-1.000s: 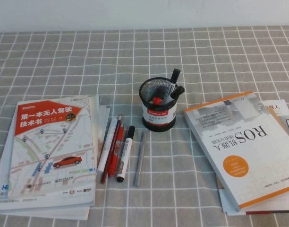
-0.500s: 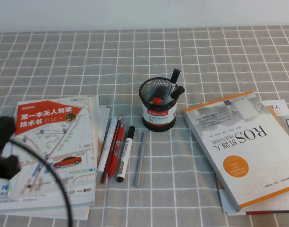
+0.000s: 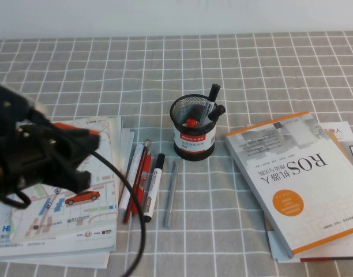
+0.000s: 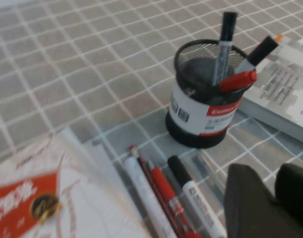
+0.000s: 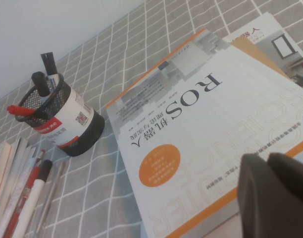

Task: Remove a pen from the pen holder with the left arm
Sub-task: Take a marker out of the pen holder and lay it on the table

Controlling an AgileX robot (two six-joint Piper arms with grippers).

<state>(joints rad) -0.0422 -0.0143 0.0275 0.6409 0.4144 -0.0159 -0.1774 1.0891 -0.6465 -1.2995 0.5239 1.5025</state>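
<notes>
The pen holder (image 3: 193, 135) is standing mid-bench (image 3: 234, 63), holding upright pens (image 3: 213, 95). Loose pens (image 3: 143, 182) are lying just front-left of it, beside the left book stack (image 3: 55, 225). The right book (image 3: 297, 173) is lying on its other side. The left claw (image 3: 84, 158) is hovering over the left book stack, and the right claw (image 5: 269, 158) is hanging short of the right book's edge.

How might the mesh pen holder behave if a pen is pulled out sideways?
Likely light: the mesh pen holder may tip or slide on the cloth. Its leaning pens could shift. Left gripper hovers over the map book; right gripper sits near the ROS book.
</notes>
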